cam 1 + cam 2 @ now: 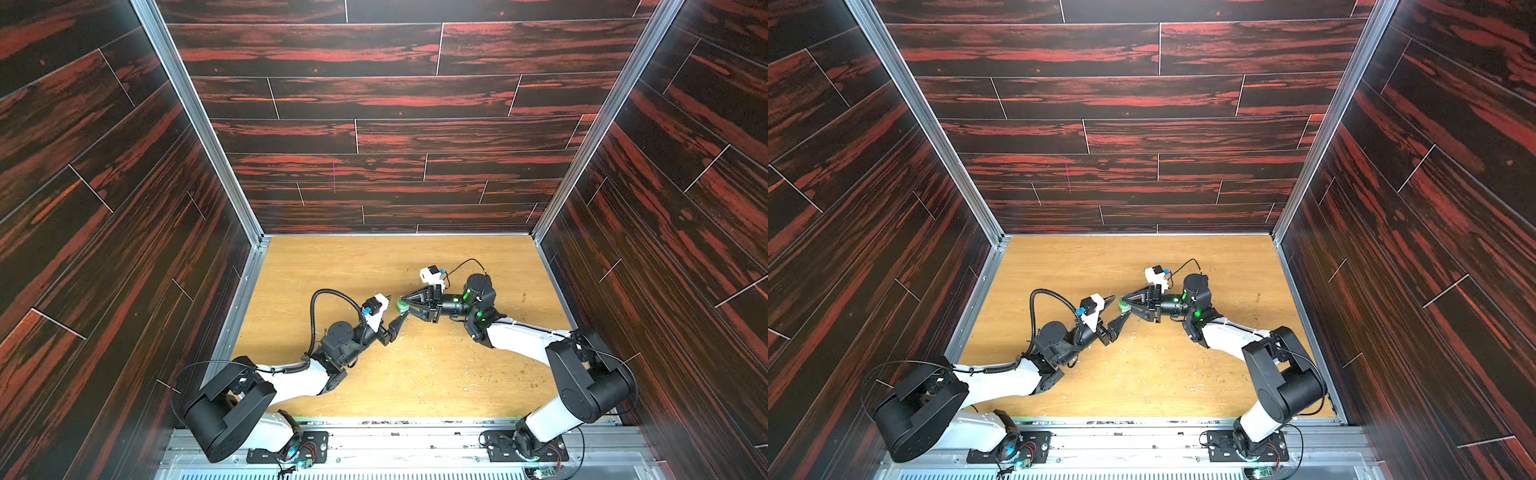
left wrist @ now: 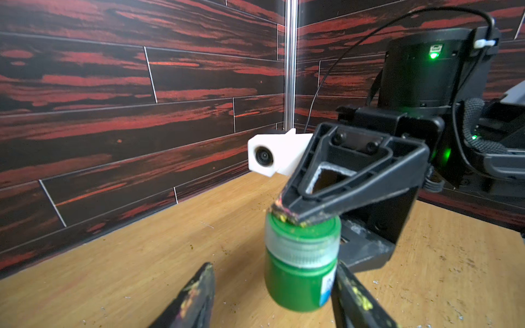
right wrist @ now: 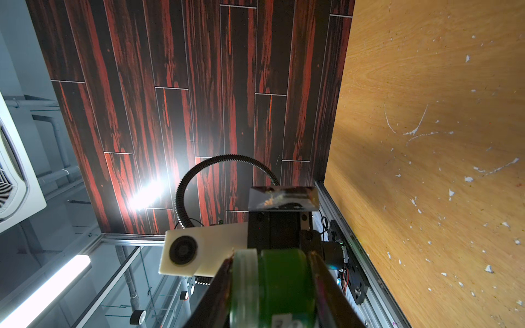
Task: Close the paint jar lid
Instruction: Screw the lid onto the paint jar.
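The right gripper (image 3: 271,264) is clamped on the paint jar (image 2: 298,278), one finger pressing on the green-topped lid (image 2: 301,235) that sits on the jar's mouth and the other against its base, holding it above the middle of the table (image 1: 332,266). The left gripper (image 2: 274,265) has its paint-flecked fingers apart on either side of the jar's green body. One finger is right against the labelled side and the other stands clear of it.
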Robot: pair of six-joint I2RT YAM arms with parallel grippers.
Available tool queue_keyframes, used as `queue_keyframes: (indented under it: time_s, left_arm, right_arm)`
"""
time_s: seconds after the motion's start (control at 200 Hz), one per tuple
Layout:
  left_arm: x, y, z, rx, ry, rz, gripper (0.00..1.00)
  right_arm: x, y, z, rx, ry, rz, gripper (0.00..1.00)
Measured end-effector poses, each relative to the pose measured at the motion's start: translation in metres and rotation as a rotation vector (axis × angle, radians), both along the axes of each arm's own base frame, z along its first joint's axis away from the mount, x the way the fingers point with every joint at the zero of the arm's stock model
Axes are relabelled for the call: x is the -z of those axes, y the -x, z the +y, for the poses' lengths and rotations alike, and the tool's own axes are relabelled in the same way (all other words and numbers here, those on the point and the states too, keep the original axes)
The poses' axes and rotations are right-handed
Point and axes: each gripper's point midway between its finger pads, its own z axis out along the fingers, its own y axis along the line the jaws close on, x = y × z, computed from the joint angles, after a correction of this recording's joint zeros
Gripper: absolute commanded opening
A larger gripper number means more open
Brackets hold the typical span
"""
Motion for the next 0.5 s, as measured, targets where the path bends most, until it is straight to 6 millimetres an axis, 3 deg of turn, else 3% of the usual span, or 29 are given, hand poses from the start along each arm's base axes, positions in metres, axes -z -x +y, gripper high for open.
queue_keyframes:
  time_s: [0.07, 0.501]
  left_arm:
    - [0.001, -0.002, -0.004, 0.013, 0.002, 0.005, 0.54]
    - [0.001, -0.009, -0.011, 0.028, 0.024, 0.005, 0.57]
  right_arm:
    - [-0.001, -0.003, -0.001, 0.011, 0.001, 0.000, 0.32]
    - [-0.002, -0.009, -0.004, 0.027, 0.001, -0.002, 0.32]
